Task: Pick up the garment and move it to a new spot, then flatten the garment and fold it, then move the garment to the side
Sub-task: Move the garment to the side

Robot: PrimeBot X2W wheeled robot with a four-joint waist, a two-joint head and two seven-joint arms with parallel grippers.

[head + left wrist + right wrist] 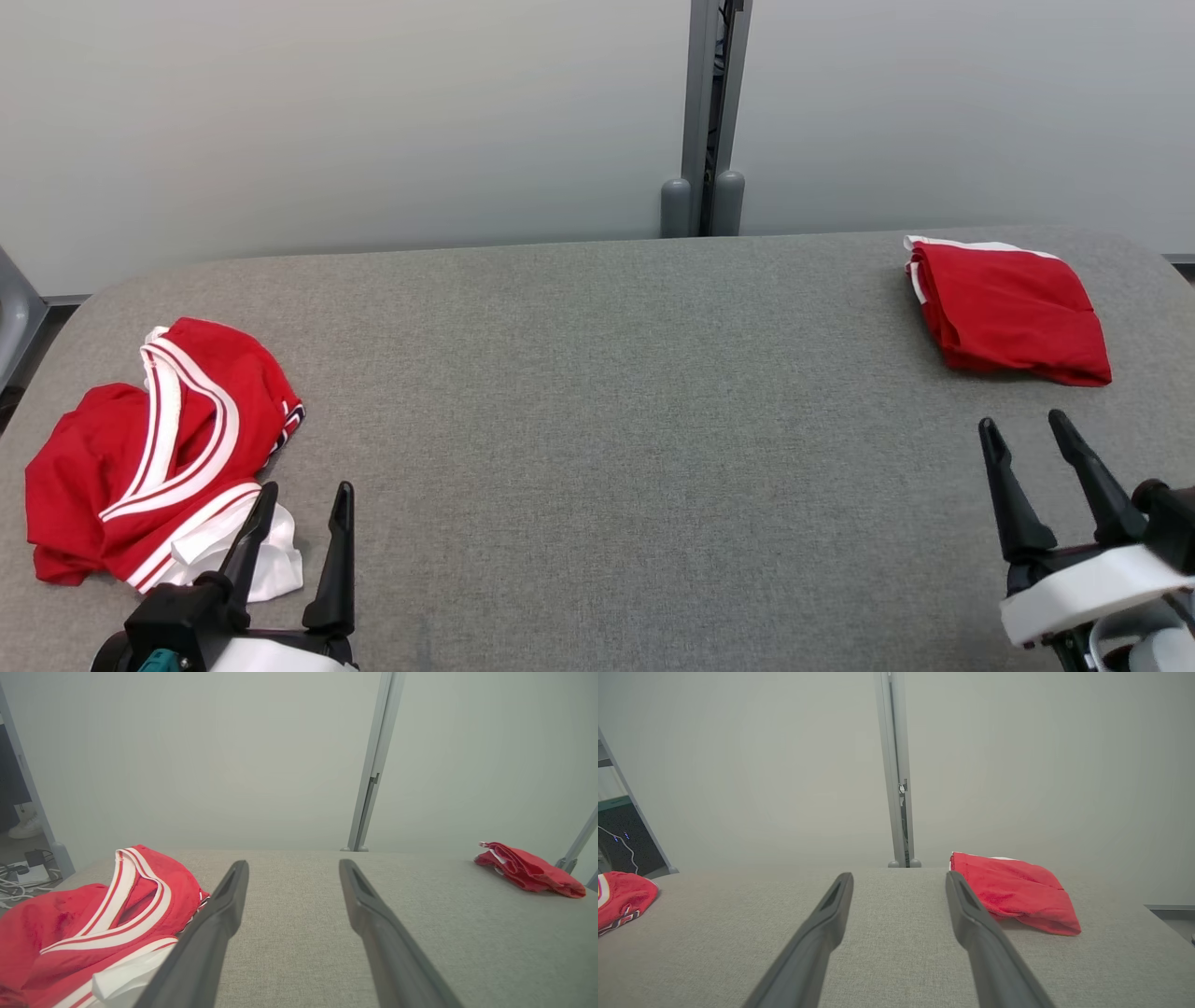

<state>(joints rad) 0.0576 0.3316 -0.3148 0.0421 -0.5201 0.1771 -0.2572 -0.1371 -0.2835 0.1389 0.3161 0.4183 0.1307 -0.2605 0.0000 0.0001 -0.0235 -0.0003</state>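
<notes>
On the near left of a grey cloth-covered table (597,420), seen from the head camera, lies a crumpled garment (154,457), red with white-and-red striped bands around a neck or arm opening and a white patch at its near edge. The left gripper (306,495) hovers just beside that near edge, its two dark fingers spread wide and holding nothing. At the near right, the right gripper (1023,425) is also spread wide and empty, and beyond it at the far right sits a folded garment (1008,313), a neat red stack. From the left wrist camera, the left gripper (293,865) points across bare table, with the crumpled garment (93,924) heaped against the outside of its left finger and the folded garment (530,870) well apart at the far right. From the right wrist camera, the right gripper (899,877) frames bare table, the folded garment (1013,891) lies just past its right finger, and a corner of the crumpled garment (621,896) shows at the left edge. The crumpled garment looks light, thin and limp, likely to sag and slide on itself when lifted. The thicker striped band, raised on top of the heap, looks the firmest place to pinch.
</notes>
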